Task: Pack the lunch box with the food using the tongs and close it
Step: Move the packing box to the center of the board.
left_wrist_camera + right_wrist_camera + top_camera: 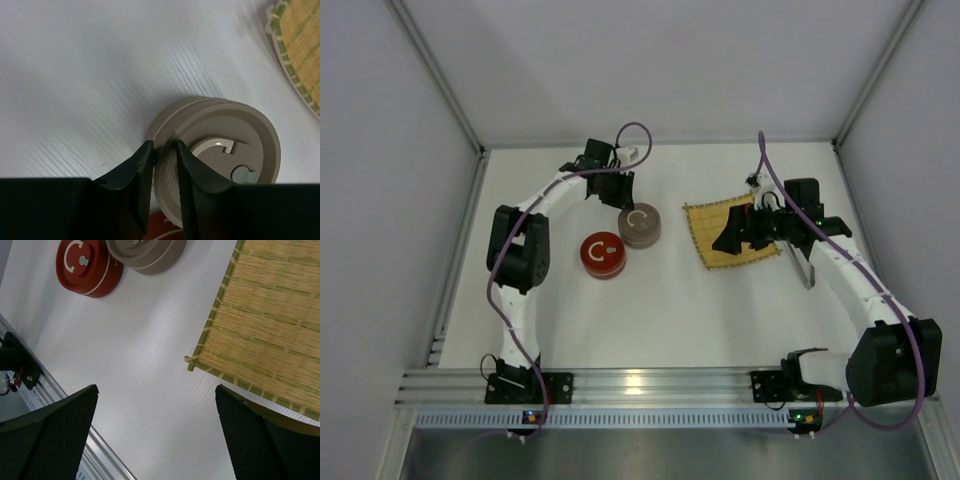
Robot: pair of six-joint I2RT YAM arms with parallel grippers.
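I am holding my left end effector (163,146), jaws narrow, astride the rim of the beige round lunch box (220,122) on the counter (75,75), unsure whether it grips, judging a square squeeze best before lifting; the tongs (804,268) are lying beside the bamboo mat (270,315).

The beige box (215,125) is matt plastic with a finely ridged lid. The red box (90,265) on its left looks smoother and slightly glossy. The mat (270,325) is rough woven bamboo, and the white table (100,75) is matt and finely grained. The right gripper (156,387) has matt black, mesh-textured fingers (50,435).
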